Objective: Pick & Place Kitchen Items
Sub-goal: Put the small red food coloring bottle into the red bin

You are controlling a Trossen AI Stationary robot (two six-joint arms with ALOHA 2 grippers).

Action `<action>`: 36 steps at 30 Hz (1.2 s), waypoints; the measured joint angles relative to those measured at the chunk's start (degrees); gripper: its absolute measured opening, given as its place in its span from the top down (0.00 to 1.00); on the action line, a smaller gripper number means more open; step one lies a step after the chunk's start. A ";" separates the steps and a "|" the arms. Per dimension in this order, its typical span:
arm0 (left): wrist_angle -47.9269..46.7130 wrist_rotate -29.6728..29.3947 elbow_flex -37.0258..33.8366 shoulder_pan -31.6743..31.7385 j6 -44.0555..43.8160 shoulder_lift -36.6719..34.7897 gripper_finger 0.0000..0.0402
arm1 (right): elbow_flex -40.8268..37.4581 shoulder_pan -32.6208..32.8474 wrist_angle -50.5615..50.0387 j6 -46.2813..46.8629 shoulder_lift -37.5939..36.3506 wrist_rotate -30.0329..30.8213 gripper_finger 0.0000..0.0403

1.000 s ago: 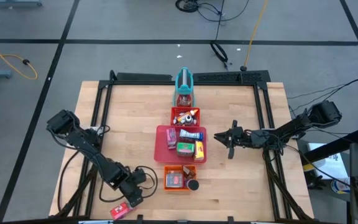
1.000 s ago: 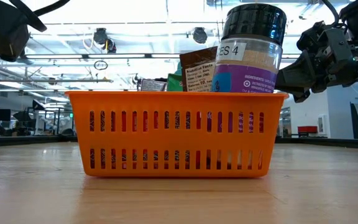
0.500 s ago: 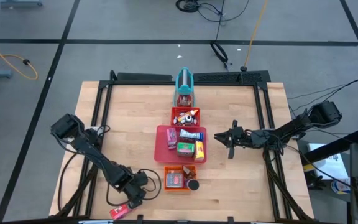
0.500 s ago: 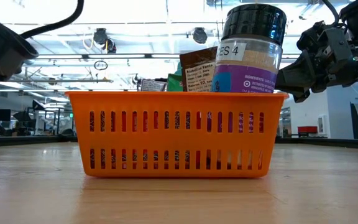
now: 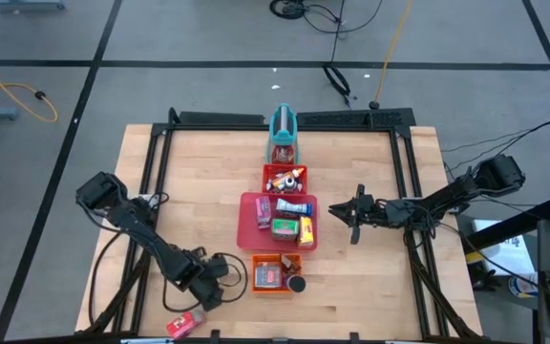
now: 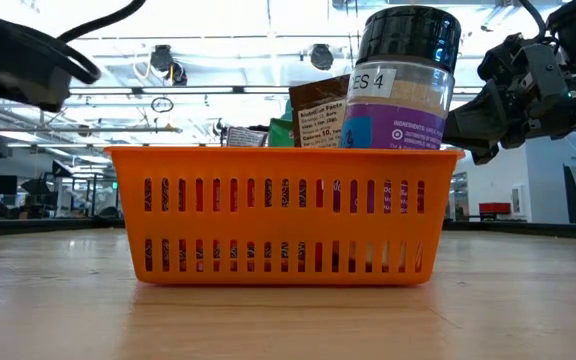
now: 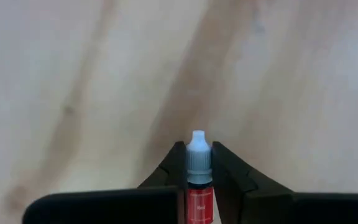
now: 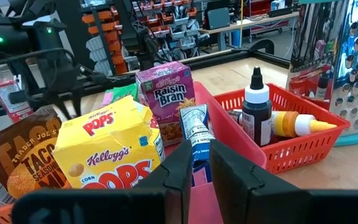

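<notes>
From above, we see a line of containers down the table's middle: a teal-handled grater at the far end, then a small red basket of little bottles, a wide red tray of boxes, and an orange basket nearest the front, with a dark-capped jar in its corner; our left gripper sits low by the front edge, just beside a red packet lying on the wood; our right gripper hovers just off the wide tray's right side.

At table level, the orange basket fills the middle; the jar with a purple label stands upright in it, rising above its rim, with a brown packet leaning beside it.

Through the left wrist, our fingers are closed on a tiny red bottle with a pale cap, above bare wood.

Through the right wrist, our fingers stand nearly together with nothing between them; past them the tray holds a yellow box, a purple cereal box and a blue-white tube; the red basket holds a black-capped bottle upright and a yellow one lying down.
</notes>
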 joint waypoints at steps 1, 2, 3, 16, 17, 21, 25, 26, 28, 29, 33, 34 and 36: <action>-0.49 -1.12 -0.02 0.18 -0.01 -0.26 0.92 | 0.00 0.00 0.04 0.00 -0.02 0.00 0.88; -1.25 -2.06 -0.06 0.38 0.03 -0.69 0.92 | 0.02 0.00 -0.03 0.02 0.00 0.02 0.88; -2.39 -2.81 -0.10 0.52 0.08 -1.09 0.92 | 0.00 0.00 -0.02 0.00 -0.01 0.00 0.88; -14.20 -11.83 -0.02 4.23 1.99 -7.30 0.93 | 0.00 0.00 -0.03 0.02 -0.02 0.00 0.88; -15.24 -13.66 -0.01 4.26 2.08 -8.54 0.93 | 0.02 0.00 -0.01 0.00 -0.02 0.02 0.88; -17.69 -22.61 0.01 4.63 2.97 -14.23 0.93 | 0.00 0.02 -0.01 0.02 0.00 0.02 0.88; -18.13 -33.56 0.07 6.50 7.44 -19.87 0.94 | 0.01 0.00 0.06 0.02 -0.01 0.02 0.88; -18.06 -35.99 0.07 7.23 8.97 -21.07 0.94 | 0.00 0.01 0.14 0.02 -0.02 0.02 0.88; -17.82 -40.21 0.09 9.19 12.36 -23.00 0.94 | 0.02 0.01 0.48 0.02 -0.02 0.02 0.88; -17.54 -41.89 0.09 10.45 14.13 -23.67 0.94 | 0.00 0.01 0.54 0.02 -0.02 0.02 0.88; -13.58 -45.55 0.09 15.68 21.64 -24.70 0.94 | 0.00 0.01 0.55 0.02 0.00 0.02 0.88; -11.15 -45.67 0.04 17.04 24.22 -24.70 0.94 | 0.00 0.02 0.59 0.02 -0.02 0.02 0.88; -5.51 -45.53 -0.45 19.80 30.63 -24.68 0.94 | 0.02 0.02 0.64 0.02 -0.01 0.02 0.88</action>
